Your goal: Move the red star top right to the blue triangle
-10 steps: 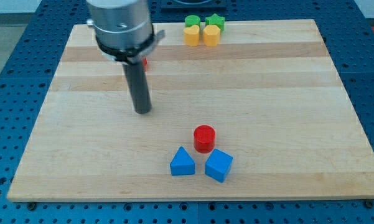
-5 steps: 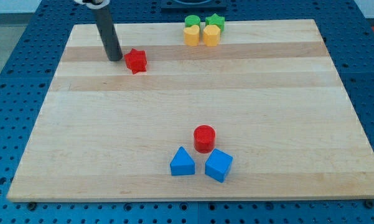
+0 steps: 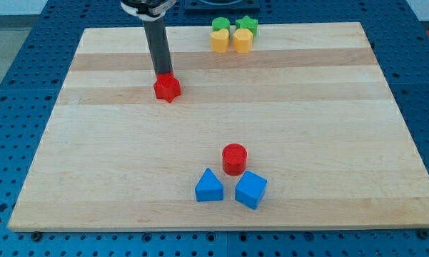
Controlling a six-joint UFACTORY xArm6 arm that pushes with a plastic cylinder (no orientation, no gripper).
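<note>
Fingers are absent: my tip (image 3: 162, 74) has swung behind the red star (image 3: 167, 88), nudging it across the tabletop toward the blue triangle (image 3: 209, 186).

Straight dark grey rod (image 3: 160, 50) under a silvery collar (image 3: 147, 6)

No legible text, label, brand, number or sign appears anywhere in the camera view — not on the wooden board (image 3: 285, 107), the blocks, the rod or the blue perforated surface (image 3: 14, 64) around the board.
</note>
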